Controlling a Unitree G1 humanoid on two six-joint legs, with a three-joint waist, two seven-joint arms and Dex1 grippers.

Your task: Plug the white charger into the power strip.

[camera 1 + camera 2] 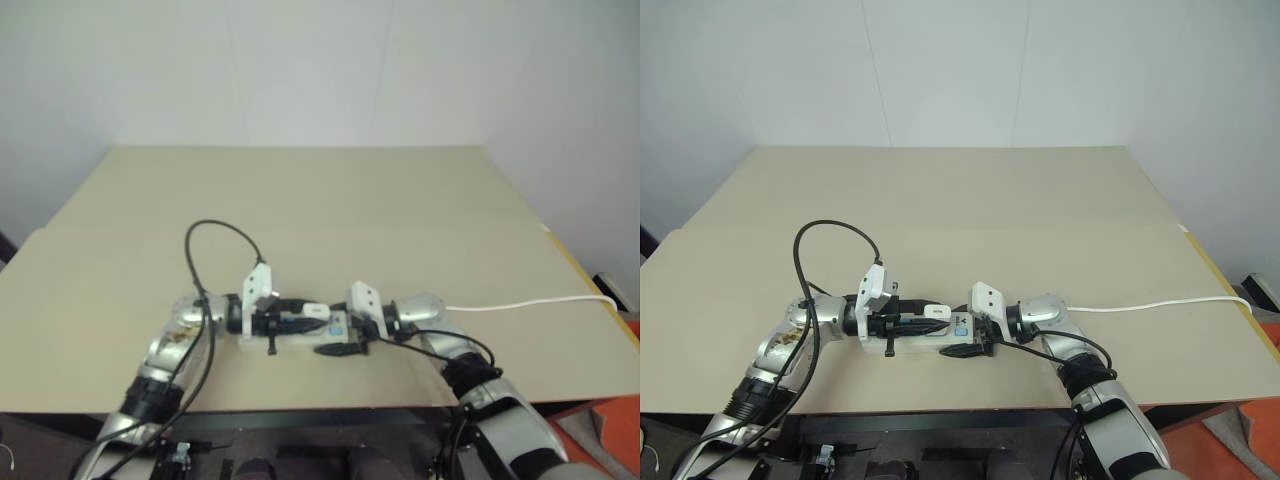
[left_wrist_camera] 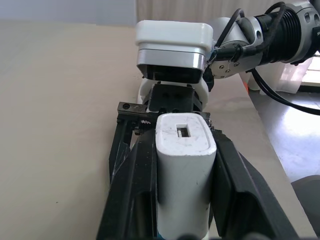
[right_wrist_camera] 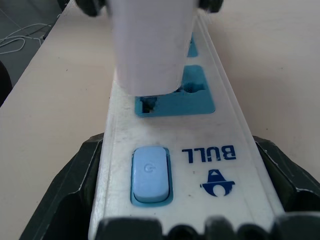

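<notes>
Left gripper (image 2: 182, 200) pinches the white charger (image 2: 184, 170) between its black fingers (image 2: 135, 190), holding it over the power strip (image 3: 210, 145), at the blue socket (image 3: 192, 97) nearest the switch (image 3: 149, 174). Charger's base meets that socket face; can't tell how deep it sits. Right gripper (image 3: 187, 220) clamps the strip's switch end from both sides, w/ the strip lying flat on the beige table (image 1: 330, 200) near its front edge. Thin white cord (image 1: 530, 303) runs off toward the table's right side.
</notes>
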